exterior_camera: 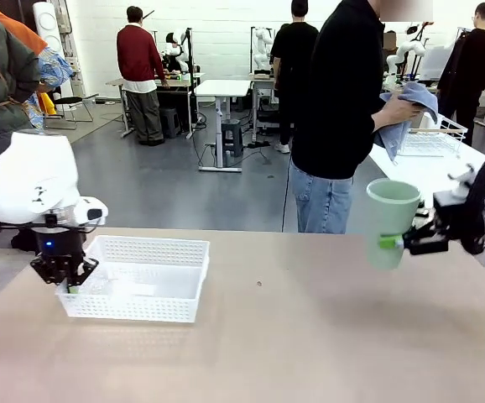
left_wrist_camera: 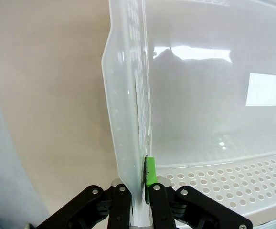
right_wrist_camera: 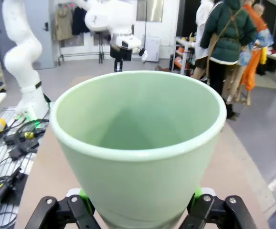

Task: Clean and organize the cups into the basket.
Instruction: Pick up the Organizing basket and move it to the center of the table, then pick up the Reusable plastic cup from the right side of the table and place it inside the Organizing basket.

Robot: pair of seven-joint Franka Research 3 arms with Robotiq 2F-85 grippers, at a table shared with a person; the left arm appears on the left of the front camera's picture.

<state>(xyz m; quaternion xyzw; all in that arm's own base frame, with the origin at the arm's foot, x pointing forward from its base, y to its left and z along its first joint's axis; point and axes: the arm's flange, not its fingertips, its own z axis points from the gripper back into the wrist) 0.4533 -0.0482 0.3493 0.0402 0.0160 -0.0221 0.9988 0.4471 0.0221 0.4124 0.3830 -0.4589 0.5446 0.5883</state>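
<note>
A pale mint green cup (exterior_camera: 392, 220) hangs upright above the table's right side, mouth up. My right gripper (exterior_camera: 398, 243) is shut on its lower body. In the right wrist view the cup (right_wrist_camera: 138, 157) sits between the green pads (right_wrist_camera: 82, 195), and its inside looks empty. The white perforated basket (exterior_camera: 142, 309) stands on the table at the left, with nothing visible inside. My left gripper (exterior_camera: 68, 282) is shut on its left wall. The left wrist view shows the basket's wall (left_wrist_camera: 128, 95) pinched in my left gripper (left_wrist_camera: 140, 200), one green pad (left_wrist_camera: 150, 171) on the inside.
A person in black stands at the far side, wiping with a blue cloth (exterior_camera: 410, 109). A white wire basket (exterior_camera: 431, 138) sits on another table behind. The tan tabletop (exterior_camera: 310, 336) spreads between the basket and the cup.
</note>
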